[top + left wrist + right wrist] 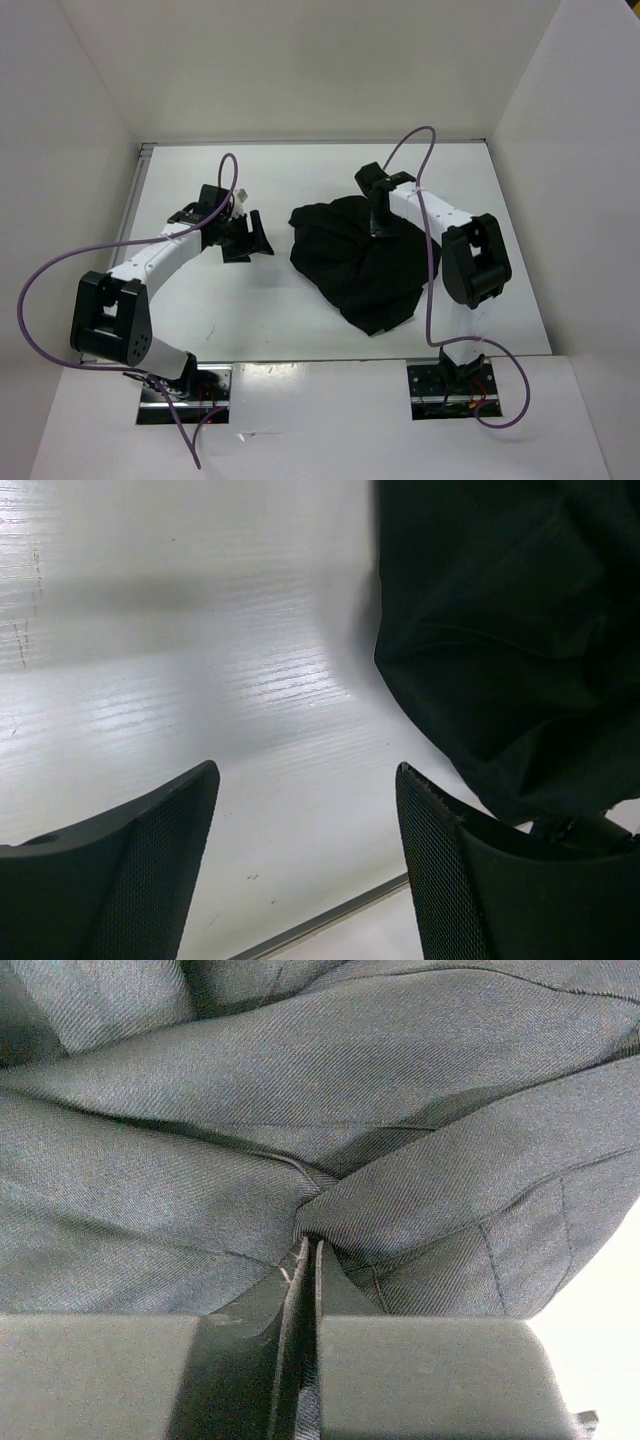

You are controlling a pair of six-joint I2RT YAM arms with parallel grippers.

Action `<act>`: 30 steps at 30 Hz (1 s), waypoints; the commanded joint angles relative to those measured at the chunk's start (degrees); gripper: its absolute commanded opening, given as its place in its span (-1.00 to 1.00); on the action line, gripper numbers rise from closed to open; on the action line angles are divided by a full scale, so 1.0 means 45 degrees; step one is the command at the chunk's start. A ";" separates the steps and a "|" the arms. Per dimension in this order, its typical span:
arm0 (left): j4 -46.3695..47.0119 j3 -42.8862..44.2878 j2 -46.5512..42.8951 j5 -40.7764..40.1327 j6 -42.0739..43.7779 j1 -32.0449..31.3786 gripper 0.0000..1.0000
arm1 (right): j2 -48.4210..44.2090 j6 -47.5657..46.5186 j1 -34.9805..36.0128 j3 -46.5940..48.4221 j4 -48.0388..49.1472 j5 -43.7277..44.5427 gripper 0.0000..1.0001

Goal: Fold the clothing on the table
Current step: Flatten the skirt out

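The right pincer (308,1248) is clamped on a raised fold of the black pleated skirt of soft matte twill (300,1090), which is spread crumpled on the glossy white desk (250,310). The grasping step is judged in hand. Next, the fold must be lifted and carried across the skirt. The left pincer (305,780) is held wide open, empty, just left of the skirt.

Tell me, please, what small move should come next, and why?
Probably lift the right fingers a little, drawing the pinched fold up and over. They look closed on a fold of the black skirt, which lies crumpled on the table; the left fingers stand open over a bare part beside it.
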 commanded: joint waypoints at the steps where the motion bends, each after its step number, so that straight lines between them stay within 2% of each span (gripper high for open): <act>1: 0.0239 -0.0117 -0.0416 0.0244 0.0117 -0.0032 0.57 | -0.1205 0.0210 0.0115 -0.0405 -0.0303 -0.0026 -1.00; 3: 0.0239 -0.0117 -0.0416 0.0360 0.0117 -0.0032 0.57 | -0.1577 0.0348 0.0232 -0.0271 -0.0595 0.0364 -1.00; 6: 0.0396 0.0175 -0.0300 0.0361 -0.0001 -0.0032 0.57 | -0.2300 0.0156 0.0232 0.1326 -0.0772 0.0155 -1.00; 9: 0.0689 0.1187 0.0460 0.0478 -0.0001 -0.0032 0.57 | -0.2302 -0.0626 0.0504 0.4833 -0.0656 -0.1816 -1.00; 11: 0.0845 0.1872 0.0929 0.0634 -0.0001 -0.0032 0.57 | -0.1951 -0.0958 0.0623 0.6247 -0.0518 -0.2987 -1.00; 12: 0.0961 0.2456 0.1280 0.0866 -0.0001 0.0104 0.57 | -0.1815 -0.1250 0.0951 0.7472 -0.0383 -0.4192 -1.00; 15: 0.1079 0.3046 0.1400 0.0869 -0.0001 0.0105 0.57 | -0.1637 -0.1643 0.1402 0.9564 -0.0264 -0.6109 -1.00; 19: 0.1079 0.3360 0.1400 0.0752 0.0156 0.0493 0.57 | -0.2241 -0.2208 0.1580 1.0978 -0.0673 -0.7171 -1.00; 22: 0.0749 0.3225 0.1264 0.0616 0.0428 0.0944 0.57 | -0.3801 -0.2210 0.1580 1.0027 -0.0382 -0.6825 -1.00; 25: 0.0456 0.2893 0.0679 0.0478 0.0546 0.1412 0.57 | -0.5613 -0.1528 0.1328 0.7414 0.0144 -0.6023 -1.00; 30: -0.0286 0.2619 -0.0550 0.0478 0.0956 0.2096 0.57 | -0.8234 -0.0162 -0.2067 0.1172 0.1453 -0.5788 -1.00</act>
